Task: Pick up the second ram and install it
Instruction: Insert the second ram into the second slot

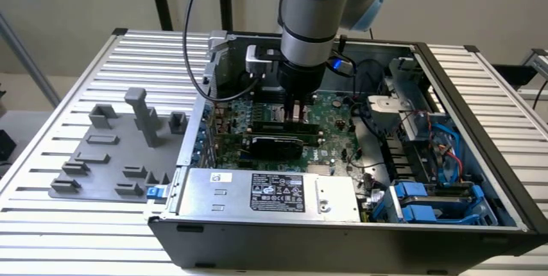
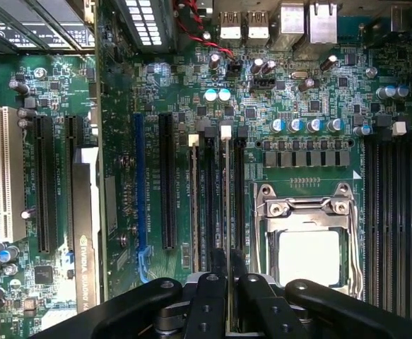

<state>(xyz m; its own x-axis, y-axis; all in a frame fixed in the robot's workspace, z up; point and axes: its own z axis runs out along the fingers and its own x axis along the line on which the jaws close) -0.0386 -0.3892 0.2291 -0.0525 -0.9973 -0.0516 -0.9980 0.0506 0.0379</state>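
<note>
Second ram (image 2: 226,212) sat edge-on between the narrowly parted fingers of the gripper (image 2: 228,279), clamped at its top edge, directly over the black memory slots (image 2: 213,205) beside the CPU socket (image 2: 306,240). Judged light, stiff, thin and fragile; best held by its long edges, chips untouched.
</note>
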